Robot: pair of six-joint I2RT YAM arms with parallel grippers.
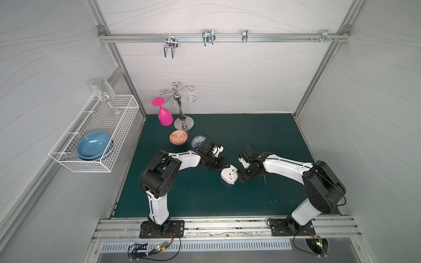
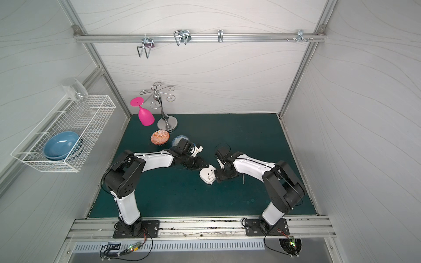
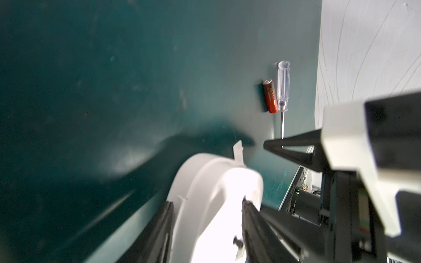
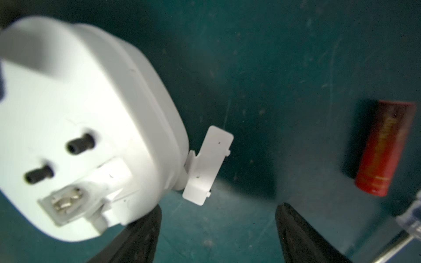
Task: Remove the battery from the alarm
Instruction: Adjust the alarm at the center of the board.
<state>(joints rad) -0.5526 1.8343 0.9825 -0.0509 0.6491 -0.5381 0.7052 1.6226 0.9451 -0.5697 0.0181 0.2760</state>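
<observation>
From where I stand, the left gripper [image 3: 207,202] pinches the white alarm [image 1: 229,175] by its edge, with the back turned up and tilted. Its compartment [image 4: 68,205] stands bare, and the cover flap [image 4: 208,164] lies loose on the table beside the alarm. The right gripper [image 4: 218,207] hangs just beside the alarm, jaws spread and empty. Further right, the battery [image 3: 270,96] lies out on the surface [image 1: 205,195], right alongside the screwdriver [image 3: 283,86]. I'd say the job looks done. The worry is a low sweep of the right arm rolling the battery away, or the alarm being set down on that flap and snapping it.
</observation>
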